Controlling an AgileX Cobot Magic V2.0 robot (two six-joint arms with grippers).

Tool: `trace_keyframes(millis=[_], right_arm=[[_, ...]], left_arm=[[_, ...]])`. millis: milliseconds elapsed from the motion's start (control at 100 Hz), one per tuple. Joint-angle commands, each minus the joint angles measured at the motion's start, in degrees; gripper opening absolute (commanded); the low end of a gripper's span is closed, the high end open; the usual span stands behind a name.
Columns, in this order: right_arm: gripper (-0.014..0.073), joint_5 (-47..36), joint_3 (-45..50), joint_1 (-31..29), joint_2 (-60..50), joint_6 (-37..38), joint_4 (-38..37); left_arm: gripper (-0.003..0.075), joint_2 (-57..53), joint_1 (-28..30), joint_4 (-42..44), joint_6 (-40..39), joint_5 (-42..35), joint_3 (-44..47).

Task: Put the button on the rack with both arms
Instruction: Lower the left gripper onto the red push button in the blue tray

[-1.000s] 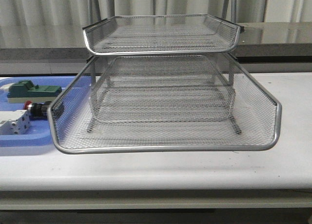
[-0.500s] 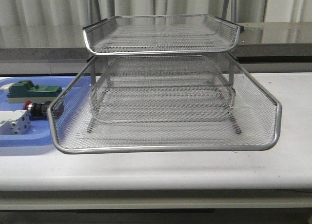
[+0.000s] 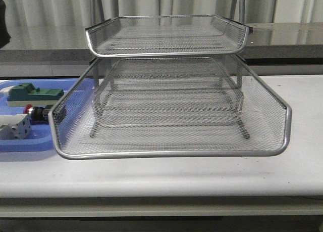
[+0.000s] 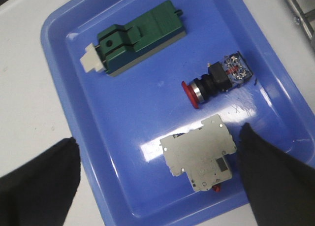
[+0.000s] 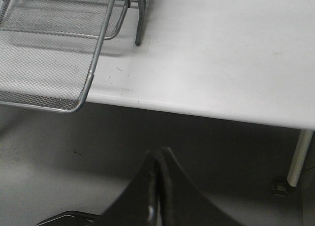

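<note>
Now the left arm enters, over the tray.
A dark shape (image 3: 2,22) has appeared at the front view's upper left edge, absent a second ago, likely the left arm starting its reach. Its fingers (image 4: 275,181) hang wide open and empty above the blue tray (image 4: 123,122), the button (image 4: 216,80) lying between green block (image 4: 138,36) and breaker (image 4: 199,154). Right fingers (image 5: 158,186) are pressed closed off the counter (image 5: 221,53) edge, beside the rack (image 3: 171,110).

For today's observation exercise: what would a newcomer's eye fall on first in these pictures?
The silver wire-mesh rack dominates the table's middle in the front view. Left of it, a blue tray holds the red-capped button, a green block and a white breaker block.
</note>
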Motion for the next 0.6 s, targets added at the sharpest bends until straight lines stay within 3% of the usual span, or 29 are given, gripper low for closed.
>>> trace_keyframes(millis=[0,150,290,590], right_arm=[[-0.0070,-3.1,-1.3,-0.3,0.4,0.1,0.2],[-0.0070,-3.1,-1.3,-0.3,0.4,0.1,0.2],[-0.0070,-3.1,-1.3,-0.3,0.4,0.1,0.2],[-0.0070,-3.1,-1.3,-0.3,0.4,0.1,0.2]], left_arm=[[0.0620,2.2,-0.3,-1.4,4.2,2.2,-7.3],[0.0620,10.7,-0.3,-3.4,9.9,10.2,-18.1],[0.0620,16.2,-1.2,-6.3,19.8,15.1,-24.6],[0.0620,22.1,-3.1,-6.3,30.3,16.3,-26.4]])
